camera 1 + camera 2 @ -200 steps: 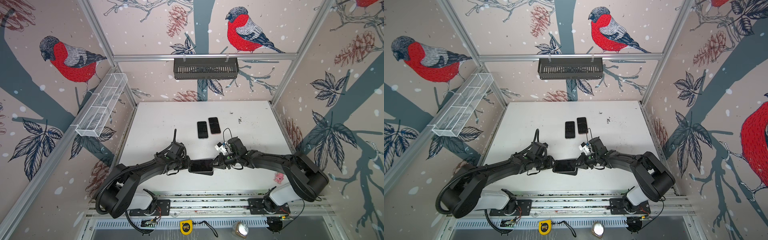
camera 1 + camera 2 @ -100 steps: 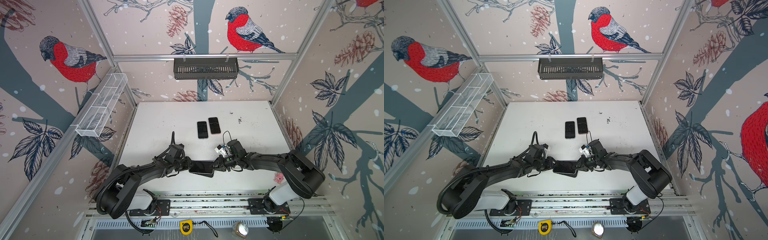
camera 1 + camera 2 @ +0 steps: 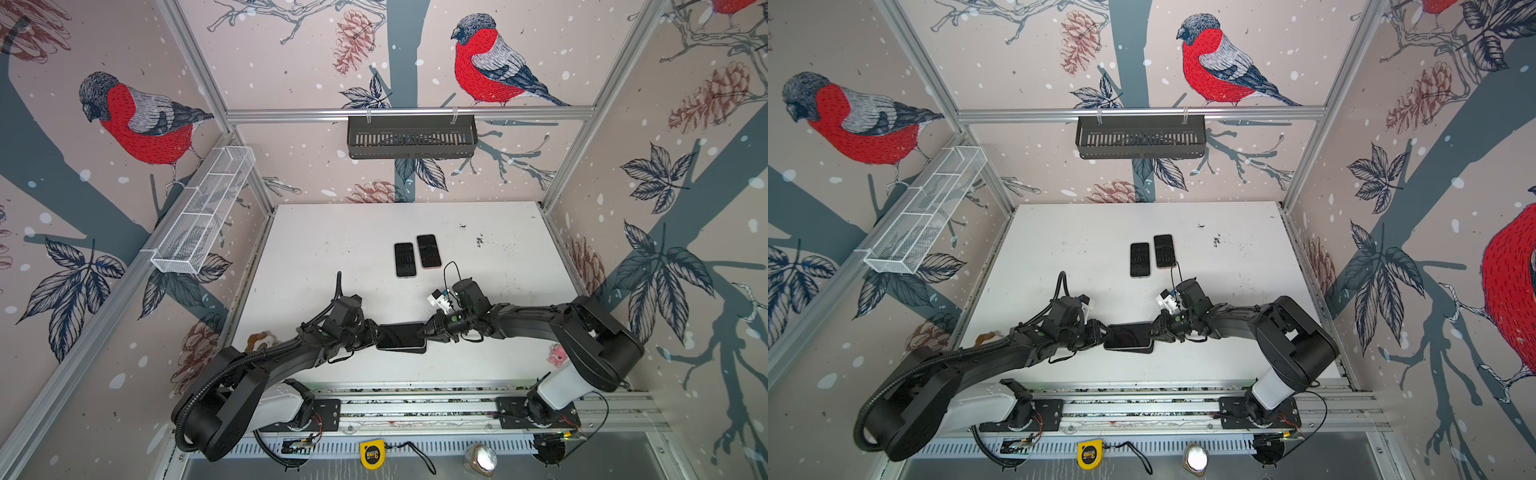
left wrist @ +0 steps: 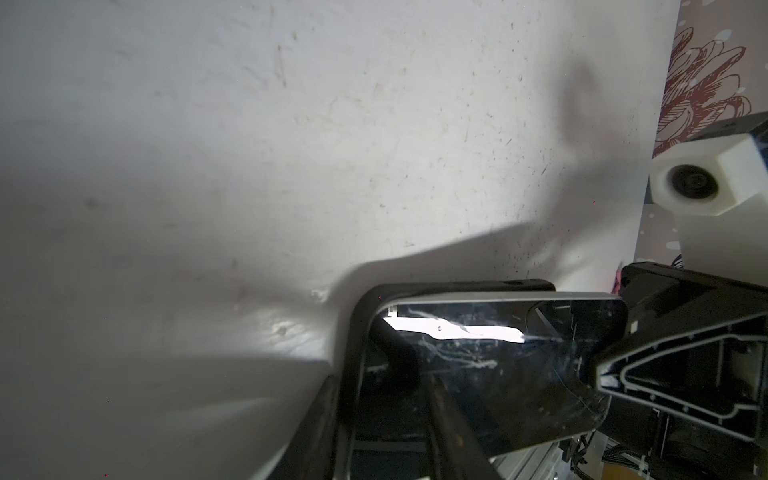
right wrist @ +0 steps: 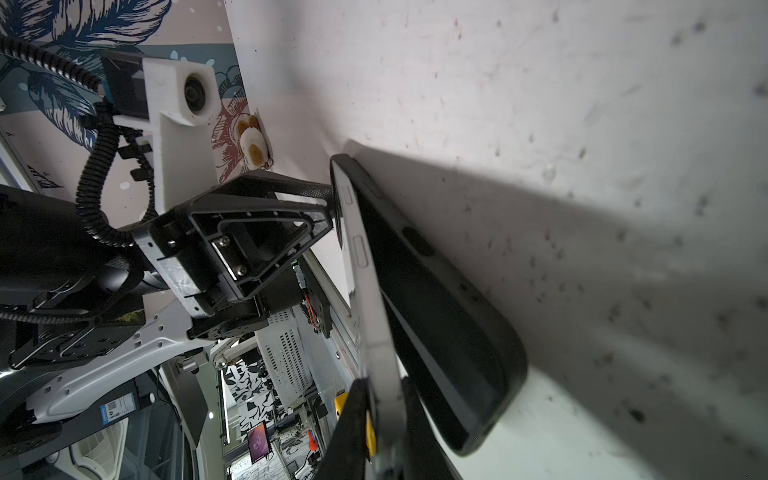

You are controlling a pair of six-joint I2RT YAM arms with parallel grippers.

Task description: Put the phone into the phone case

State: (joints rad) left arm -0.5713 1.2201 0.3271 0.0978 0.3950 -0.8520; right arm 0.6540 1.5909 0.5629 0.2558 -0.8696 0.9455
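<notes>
Phone in R gripper, over case

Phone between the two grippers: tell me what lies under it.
The black phone case lies under the phone, meeting it at one end and gaping from it at the other. The table directly beneath the case is hidden.

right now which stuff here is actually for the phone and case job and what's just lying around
In the job: phone, pinched by the right gripper; phone case, held by the left gripper.
Lying about: two other phones mid-table, tape measure, black wall basket, white wire basket.
</notes>
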